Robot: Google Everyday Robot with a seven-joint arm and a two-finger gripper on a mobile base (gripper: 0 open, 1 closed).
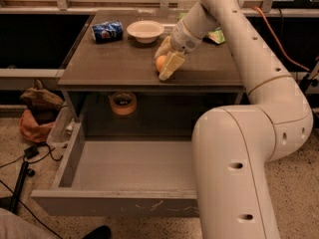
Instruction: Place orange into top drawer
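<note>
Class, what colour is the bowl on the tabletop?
White, seen best in the camera view; the bowl sits beyond the claw, which is at the orange.

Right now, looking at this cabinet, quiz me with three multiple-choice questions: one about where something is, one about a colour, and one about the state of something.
1. Where is the orange?
A) in a basket
B) on the tabletop, at the gripper
C) on a chair

2. What colour is the can on the tabletop?
A) red
B) green
C) blue

3. How is the drawer?
A) pulled open
B) pushed shut
C) taken out altogether

Answers:
1. B: the orange sits on the tabletop near its front edge, with the gripper right at it.
2. C: the can lying at the back left of the tabletop has a blue side.
3. A: the drawer's grey floor is exposed, sticking out in front of the cabinet.
</note>
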